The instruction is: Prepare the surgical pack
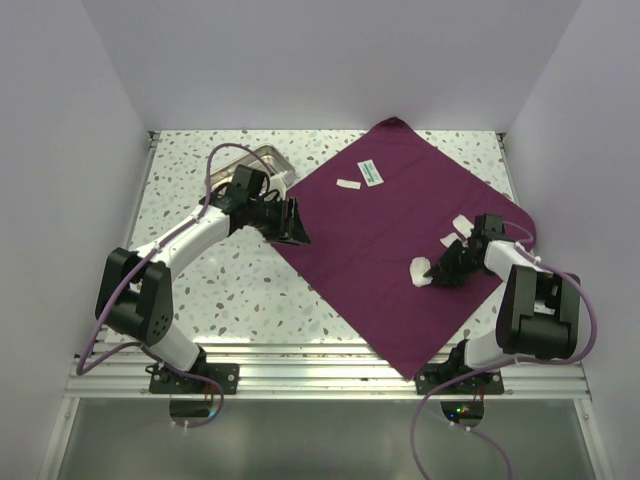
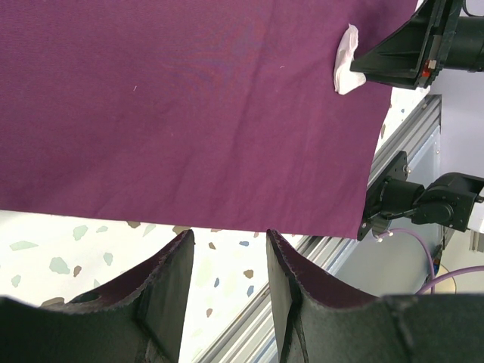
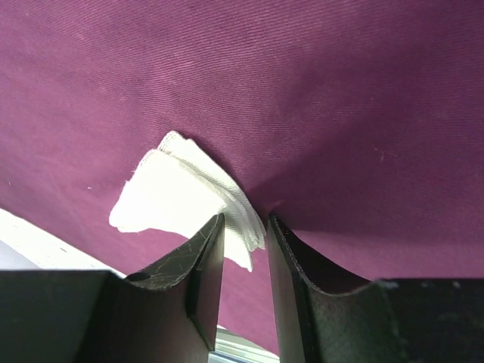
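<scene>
The white folded gauze pad (image 3: 170, 200) lies toward the right side of the large plum-purple cloth (image 1: 400, 230). One corner of it sits between the jaws of the right end effector (image 3: 246, 223). The jaws stand close on either side of that corner, but I cannot tell whether they have clamped it.

The cloth puckers right at the fingers (image 3: 204, 257), so the likeliest fault is that they catch fabric along with the pad. A lift would then drag and wrinkle the cloth. It would also shift the second white gauze pad (image 1: 462, 222) and the two small packets lying farther up, one white (image 1: 350, 184) and one green-and-white (image 1: 373, 172). With only a corner in the bite, the pad's layers could also peel apart or slip free.

The left end effector (image 2: 228, 236) is released, its jaws apart with nothing between them. It hovers over the cloth's left edge above the speckled white bench (image 2: 45, 242). It pins nothing down, so nothing would resist a tug.

The shallow rectangular steel tray (image 1: 268, 157) sits off the cloth at the bench's far left, partly hidden behind the left arm. Carrying the pad there would cross that arm's space, which risks a collision.
</scene>
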You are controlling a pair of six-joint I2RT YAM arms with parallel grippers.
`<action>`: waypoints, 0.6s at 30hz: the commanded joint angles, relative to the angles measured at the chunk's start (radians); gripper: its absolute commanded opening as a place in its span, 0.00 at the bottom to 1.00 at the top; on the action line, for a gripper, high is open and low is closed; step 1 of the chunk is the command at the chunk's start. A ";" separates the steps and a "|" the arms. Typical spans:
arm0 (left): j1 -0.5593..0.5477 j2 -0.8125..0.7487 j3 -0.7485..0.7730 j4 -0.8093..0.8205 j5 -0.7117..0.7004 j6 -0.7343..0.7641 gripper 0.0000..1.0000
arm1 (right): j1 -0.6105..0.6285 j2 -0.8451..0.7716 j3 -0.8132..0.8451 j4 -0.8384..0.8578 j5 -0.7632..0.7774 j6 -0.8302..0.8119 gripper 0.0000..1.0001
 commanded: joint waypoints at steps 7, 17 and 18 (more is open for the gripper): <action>0.001 -0.002 0.026 0.041 0.013 -0.001 0.47 | 0.000 0.032 0.021 0.031 -0.042 -0.043 0.29; 0.001 0.000 -0.020 0.133 0.109 -0.063 0.48 | 0.000 0.071 0.083 -0.002 -0.079 -0.067 0.06; 0.001 -0.003 -0.029 0.148 0.132 -0.087 0.49 | 0.000 0.071 0.090 -0.012 -0.083 -0.067 0.02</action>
